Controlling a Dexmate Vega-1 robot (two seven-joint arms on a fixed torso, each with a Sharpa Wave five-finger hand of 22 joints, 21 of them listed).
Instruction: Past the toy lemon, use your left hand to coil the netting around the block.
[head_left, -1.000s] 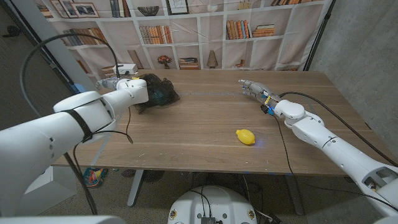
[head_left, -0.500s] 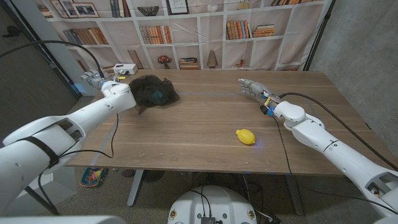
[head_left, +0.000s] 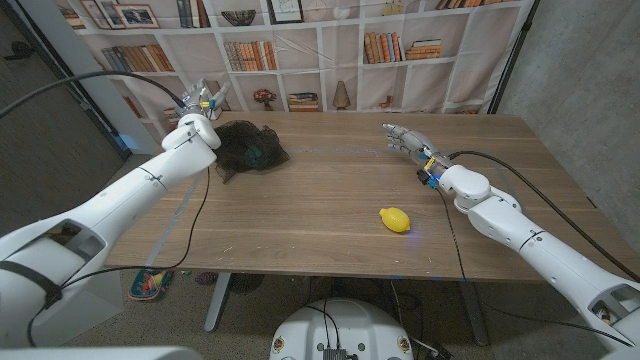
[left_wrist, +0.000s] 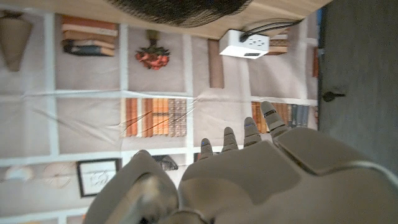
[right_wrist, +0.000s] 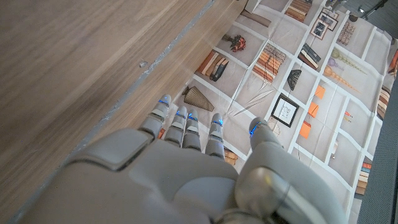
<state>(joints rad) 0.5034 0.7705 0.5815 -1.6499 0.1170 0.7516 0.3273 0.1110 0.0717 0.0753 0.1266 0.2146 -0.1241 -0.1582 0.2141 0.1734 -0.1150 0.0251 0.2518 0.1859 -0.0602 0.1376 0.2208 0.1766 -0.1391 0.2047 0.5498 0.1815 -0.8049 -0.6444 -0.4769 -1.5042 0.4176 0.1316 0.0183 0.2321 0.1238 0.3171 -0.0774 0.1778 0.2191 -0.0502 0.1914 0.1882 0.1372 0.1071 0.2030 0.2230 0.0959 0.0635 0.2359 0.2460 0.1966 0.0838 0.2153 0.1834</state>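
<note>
The left hand (head_left: 207, 100) hangs raised above the table's (head_left: 320, 215) far left edge, fingers spread, holding nothing, just left of the netting (head_left: 248, 147); one dark heap of netting lies at the far left, the block hidden under it; one toy lemon (head_left: 395, 220) lies near and right of centre; the right hand (head_left: 404, 141) hovers at the far right, fingers straight and apart, empty, arm stretched forward.

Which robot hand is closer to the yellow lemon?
The right hand. It is up past the lemon, toward the table's far edge. The left hand is much farther away, raised at the far left corner beside the dark netting.
</note>
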